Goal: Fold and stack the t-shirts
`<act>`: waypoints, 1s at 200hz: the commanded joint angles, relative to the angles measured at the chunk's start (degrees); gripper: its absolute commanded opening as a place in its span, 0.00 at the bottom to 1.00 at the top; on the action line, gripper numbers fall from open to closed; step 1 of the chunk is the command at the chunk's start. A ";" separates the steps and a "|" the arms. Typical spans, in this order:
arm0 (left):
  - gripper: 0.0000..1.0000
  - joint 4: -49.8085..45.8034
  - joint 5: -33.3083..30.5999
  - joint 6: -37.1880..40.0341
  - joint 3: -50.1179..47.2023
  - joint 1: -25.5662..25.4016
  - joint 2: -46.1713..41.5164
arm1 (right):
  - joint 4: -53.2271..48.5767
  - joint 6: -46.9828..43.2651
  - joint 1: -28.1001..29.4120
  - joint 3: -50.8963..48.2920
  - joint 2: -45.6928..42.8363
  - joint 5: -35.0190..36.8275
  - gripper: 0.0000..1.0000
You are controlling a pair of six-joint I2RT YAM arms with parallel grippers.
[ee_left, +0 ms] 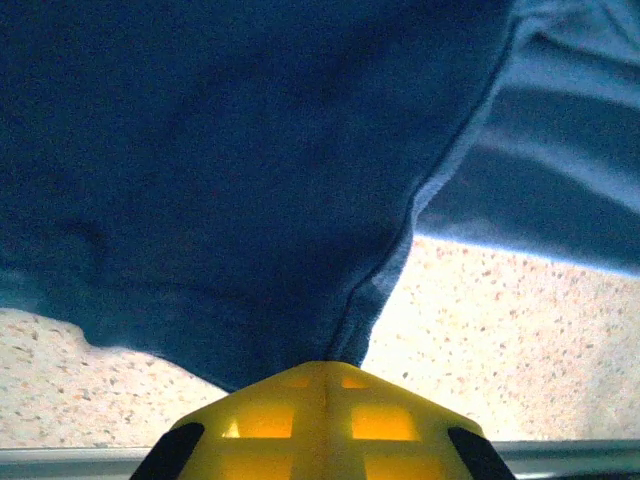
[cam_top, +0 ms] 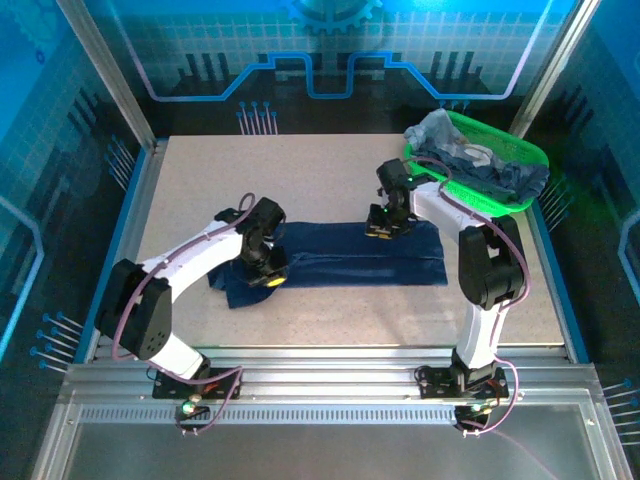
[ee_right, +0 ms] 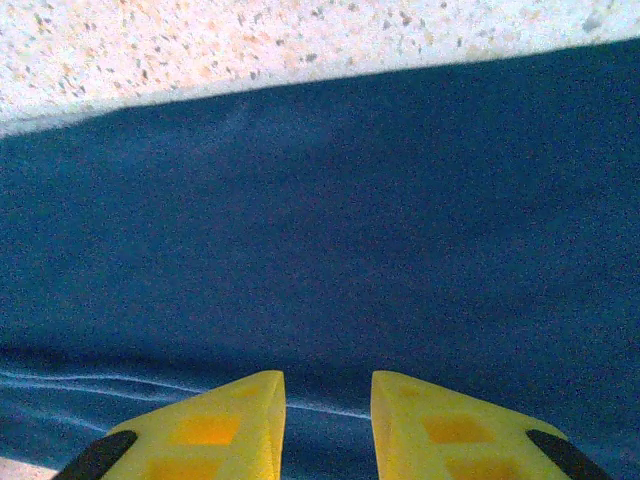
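A dark navy t-shirt (cam_top: 340, 262) lies spread in a long band across the middle of the table. My left gripper (cam_top: 268, 278) is at the shirt's left end, shut on a pinched fold of the cloth. In the left wrist view the yellow fingers meet at the gripper's tip (ee_left: 325, 366), and the t-shirt (ee_left: 220, 150) rises from between them. My right gripper (cam_top: 381, 230) hangs over the shirt's far edge, right of centre. Its jaws (ee_right: 328, 385) stand apart just above the flat navy t-shirt (ee_right: 330, 230), with a hem line running under the gap.
A bright green basket (cam_top: 525, 150) at the back right holds more crumpled t-shirts (cam_top: 470, 160), greyish blue. Speckled tabletop (cam_top: 300, 170) stretches behind the shirt, and a metal rail borders the near edge (cam_top: 320, 375). Framed walls close in the sides.
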 commanded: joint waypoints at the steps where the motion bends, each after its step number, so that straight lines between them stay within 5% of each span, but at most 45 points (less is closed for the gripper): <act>1: 0.00 -1.73 2.12 -1.78 -0.69 -0.72 0.94 | -0.20 -0.08 -0.56 -1.06 -1.65 -0.80 0.30; 21: 0.00 -2.90 3.16 -0.71 -0.47 -0.77 2.73 | -0.40 -0.08 -0.56 -1.38 -1.58 -0.91 0.30; 33: 0.23 -4.01 2.59 0.34 0.48 -0.73 3.19 | -0.49 -0.15 -0.56 -1.56 -1.65 -0.82 0.31; 47: 0.28 -6.00 -0.15 1.65 1.65 0.32 2.39 | -0.81 -0.15 -0.55 -1.67 -1.74 -0.49 0.31; 113: 0.24 -0.31 -6.27 14.64 -3.07 23.36 1.93 | -0.52 -0.69 -0.56 -1.47 -1.79 -0.55 0.31; 200: 0.31 9.47 -10.27 25.30 -2.93 27.40 9.41 | -0.80 -0.43 -0.59 -0.97 -1.25 -0.43 0.31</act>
